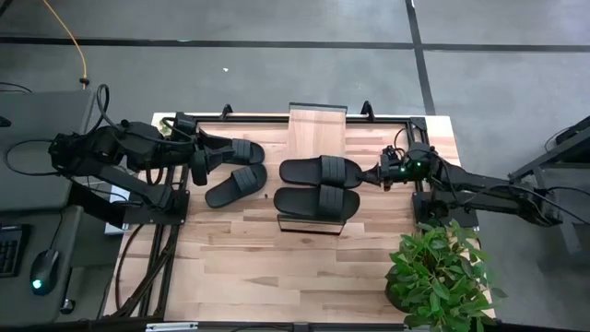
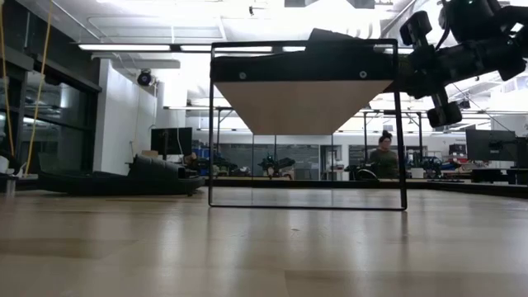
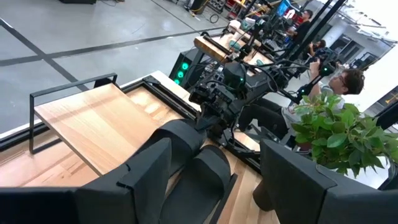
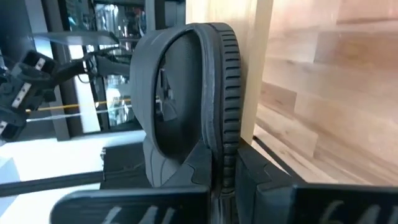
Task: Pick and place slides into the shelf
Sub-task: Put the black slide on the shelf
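**Two slides up on the shelf, two more waiting beside it**

The right gripper [image 1: 376,173] is clamped shut on the toe edge of the farther slide on the shelf [image 1: 316,170], apparently steadying it atop the shelf [image 1: 317,123] beside its mate [image 1: 315,200], so the pair lies flat and parallel across the plank. West of the shelf, the left gripper [image 1: 198,157] hovers with jaws part open, high above one loose slide [image 1: 235,149] on the table; the other loose slide [image 1: 236,185] lies just beside. Those fingers do not touch the slide. From table height the shelf's frame and underside show; a potted plant [image 1: 438,272] hides the table's corner.
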You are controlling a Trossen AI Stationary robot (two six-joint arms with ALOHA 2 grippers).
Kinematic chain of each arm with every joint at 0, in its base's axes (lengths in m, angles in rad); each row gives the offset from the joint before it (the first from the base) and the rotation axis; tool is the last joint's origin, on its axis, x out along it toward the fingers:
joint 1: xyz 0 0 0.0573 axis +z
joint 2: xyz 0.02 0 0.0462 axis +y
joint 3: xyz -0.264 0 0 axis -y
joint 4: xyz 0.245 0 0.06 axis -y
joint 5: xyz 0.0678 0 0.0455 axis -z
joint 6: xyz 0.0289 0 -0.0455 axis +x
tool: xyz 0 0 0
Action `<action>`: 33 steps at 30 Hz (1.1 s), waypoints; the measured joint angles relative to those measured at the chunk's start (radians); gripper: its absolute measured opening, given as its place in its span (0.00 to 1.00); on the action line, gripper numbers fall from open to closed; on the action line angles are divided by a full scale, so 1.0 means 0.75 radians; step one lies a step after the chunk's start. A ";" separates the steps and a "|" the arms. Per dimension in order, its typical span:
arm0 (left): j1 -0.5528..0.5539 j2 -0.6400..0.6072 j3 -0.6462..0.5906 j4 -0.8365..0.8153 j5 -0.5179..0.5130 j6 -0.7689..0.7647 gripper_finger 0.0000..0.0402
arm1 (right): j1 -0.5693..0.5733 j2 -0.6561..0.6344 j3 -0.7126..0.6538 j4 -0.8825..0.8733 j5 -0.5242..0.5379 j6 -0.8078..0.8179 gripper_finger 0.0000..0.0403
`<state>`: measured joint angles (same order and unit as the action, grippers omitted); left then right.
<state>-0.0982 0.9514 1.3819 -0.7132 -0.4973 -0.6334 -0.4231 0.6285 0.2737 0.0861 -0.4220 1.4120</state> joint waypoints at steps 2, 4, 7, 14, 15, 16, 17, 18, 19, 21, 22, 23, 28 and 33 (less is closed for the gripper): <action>0.000 0.010 0.001 0.006 0.000 0.000 0.57 | -0.005 0.000 0.000 -0.002 -0.027 -0.005 0.01; 0.000 0.020 0.000 0.001 0.009 0.000 0.57 | -0.005 0.000 0.000 -0.002 -0.041 -0.009 0.01; 0.000 0.040 0.000 0.010 0.013 0.000 0.57 | -0.005 0.000 0.000 -0.002 -0.046 -0.008 0.01; 0.000 0.057 0.000 0.011 0.029 -0.001 0.57 | -0.003 0.018 0.000 -0.001 -0.047 0.001 0.03; 0.000 0.054 0.000 0.011 0.028 -0.001 0.57 | -0.003 0.018 0.000 0.000 -0.046 0.001 0.05; 0.000 0.053 0.000 0.012 0.027 -0.001 0.57 | -0.003 0.018 0.000 0.001 -0.042 -0.003 0.08; 0.000 0.053 0.001 0.012 0.026 -0.001 0.57 | -0.002 0.019 0.000 0.000 -0.038 -0.006 0.11; 0.000 0.053 0.001 0.011 0.024 -0.001 0.57 | -0.002 0.019 0.000 0.001 -0.034 -0.008 0.13; 0.000 0.052 0.001 0.010 0.024 -0.001 0.57 | -0.002 0.018 0.000 0.001 -0.029 -0.009 0.16; 0.000 0.045 0.001 0.010 0.023 0.000 0.57 | -0.002 0.018 0.000 0.001 -0.015 -0.009 0.20; 0.000 0.042 0.001 0.010 0.023 0.000 0.57 | -0.002 0.018 0.000 0.001 -0.009 -0.009 0.22; 0.000 0.041 0.001 0.010 0.022 0.000 0.57 | -0.002 0.018 0.000 0.002 -0.006 -0.009 0.23; 0.000 0.042 0.001 0.007 0.020 0.000 0.57 | -0.002 0.018 0.000 0.011 0.000 -0.009 0.28; 0.000 0.042 0.001 0.006 0.020 0.000 0.57 | -0.002 0.017 0.000 0.023 -0.001 -0.007 0.32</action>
<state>-0.0982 0.9829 1.3823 -0.7086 -0.4824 -0.6334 -0.4244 0.6411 0.2737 0.1034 -0.4226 1.4067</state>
